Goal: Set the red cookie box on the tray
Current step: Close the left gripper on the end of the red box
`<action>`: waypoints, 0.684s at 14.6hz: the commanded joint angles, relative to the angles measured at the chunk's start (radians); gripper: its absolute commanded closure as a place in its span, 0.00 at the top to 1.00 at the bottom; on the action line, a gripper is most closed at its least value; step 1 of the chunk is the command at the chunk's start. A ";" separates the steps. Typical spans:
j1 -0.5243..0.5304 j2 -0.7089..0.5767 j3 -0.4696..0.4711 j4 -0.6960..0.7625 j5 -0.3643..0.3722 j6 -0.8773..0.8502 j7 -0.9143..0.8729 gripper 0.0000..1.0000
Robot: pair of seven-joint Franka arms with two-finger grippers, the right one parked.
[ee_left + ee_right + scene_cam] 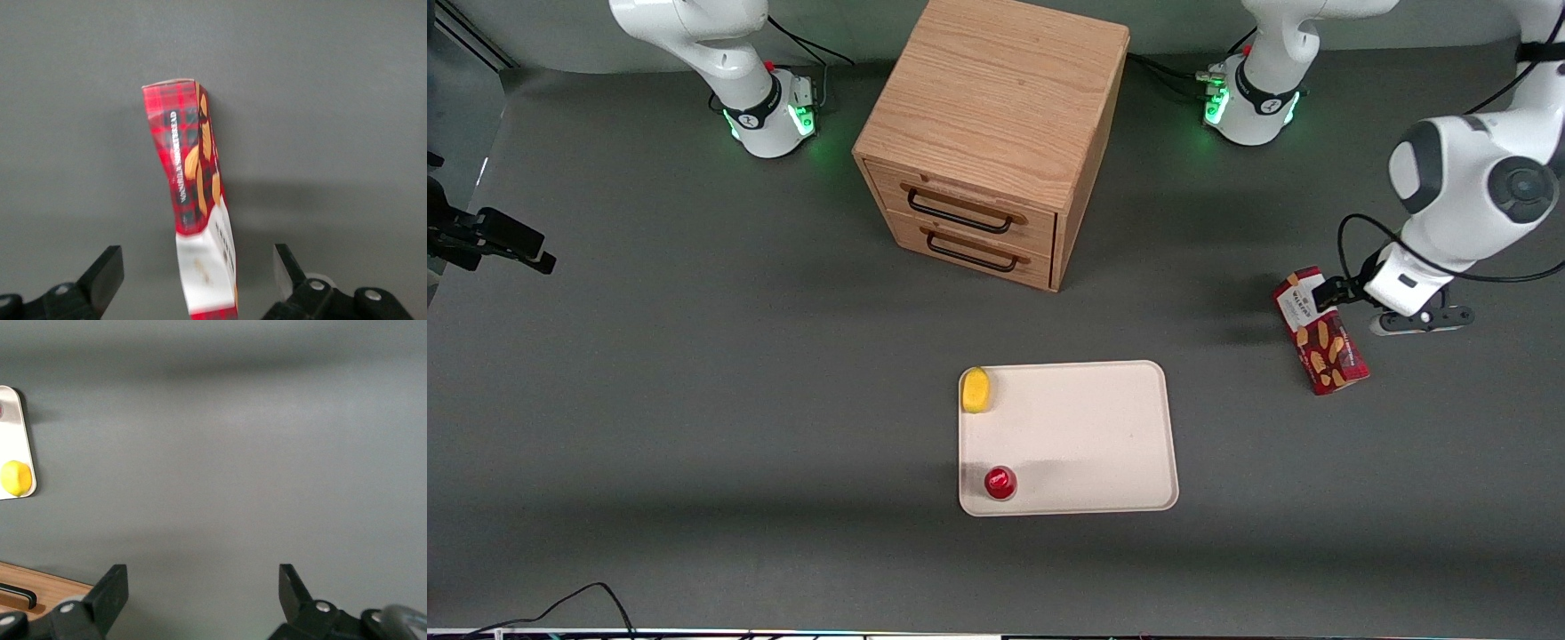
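gripper [193, 277] spread wide, fingers straddling white-label end of red cookie box [1319, 331], no contact | box flat on table, right of frame | tray [1085, 436] lower centre, well apart

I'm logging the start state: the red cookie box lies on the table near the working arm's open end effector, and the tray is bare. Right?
Not quite. The tray isn't bare: the front view shows a yellow object and a red-topped can on it. The rest holds: the red cookie box lies on the table, with the open end effector at it.
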 commanded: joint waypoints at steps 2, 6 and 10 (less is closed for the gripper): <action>0.001 0.152 0.005 -0.035 -0.013 0.259 0.000 0.99; -0.001 0.194 0.005 -0.052 -0.013 0.333 -0.006 0.14; -0.002 0.187 0.005 -0.052 -0.026 0.326 -0.007 0.00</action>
